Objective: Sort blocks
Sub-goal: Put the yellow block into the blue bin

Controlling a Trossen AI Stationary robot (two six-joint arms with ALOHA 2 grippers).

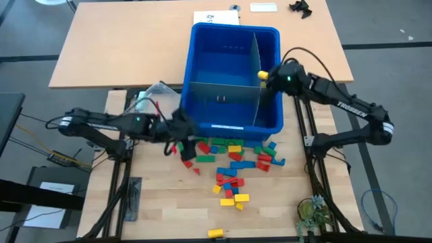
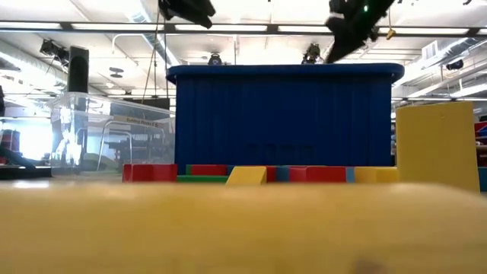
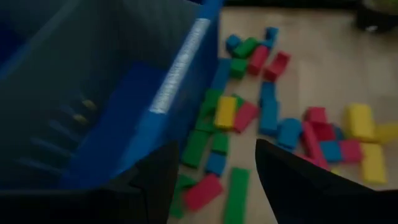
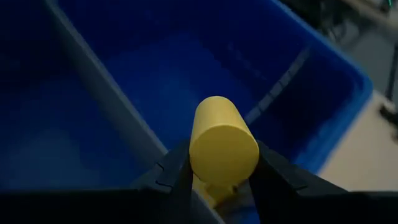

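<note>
Our right gripper (image 4: pixel 217 177) pinches a yellow block (image 4: pixel 222 144) over the blue bin (image 1: pixel 202 101), above its grey divider (image 1: pixel 257 74); released here, it could fall either side. Our left gripper (image 3: pixel 211 180), spread, hangs by the blocks (image 1: pixel 233 162) at the bin's front wall

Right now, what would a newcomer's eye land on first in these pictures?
First, the big blue bin in the middle of the table, split by grey dividers. Next, the right tool, shut on a yellow block above the bin's right compartment. Last, the bright scatter of blocks on the table in front of the bin, with the open left tool above its left edge.
</note>
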